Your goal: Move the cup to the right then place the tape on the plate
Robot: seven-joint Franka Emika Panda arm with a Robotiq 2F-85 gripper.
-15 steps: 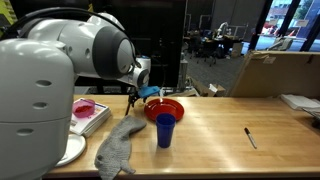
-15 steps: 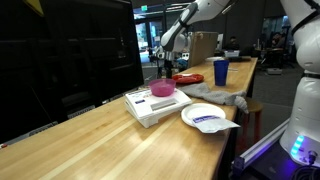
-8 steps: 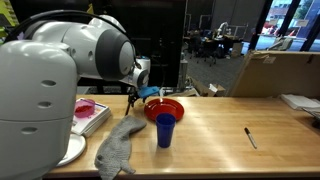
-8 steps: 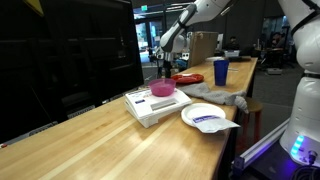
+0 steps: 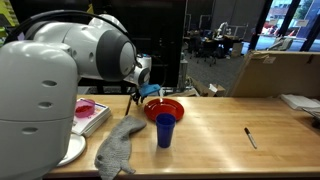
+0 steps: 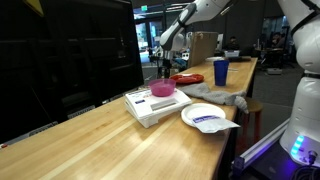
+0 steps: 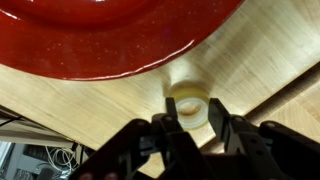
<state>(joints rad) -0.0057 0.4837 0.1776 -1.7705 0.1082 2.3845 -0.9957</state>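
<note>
In the wrist view a small pale roll of tape (image 7: pixel 189 92) lies flat on the wooden table just outside the rim of the glossy red plate (image 7: pixel 110 35). My gripper (image 7: pixel 190 104) is down over the roll, one dark finger against each side of it, closing on the tape. In both exterior views the gripper (image 5: pixel 133 95) (image 6: pixel 163 70) hangs low beside the plate (image 5: pixel 165 108) (image 6: pixel 188 78); the tape is too small to make out there. The dark blue cup (image 5: pixel 165 130) (image 6: pixel 220 71) stands upright close to the plate, apart from the gripper.
A grey cloth (image 5: pixel 120 148) lies crumpled near the cup. A pink bowl (image 6: pixel 163 89) rests on a white scale. A white plate with a packet (image 6: pixel 208 117) sits near the table's edge. A black pen (image 5: pixel 250 137) lies on open wood; a cardboard box (image 5: pixel 270 72) stands behind.
</note>
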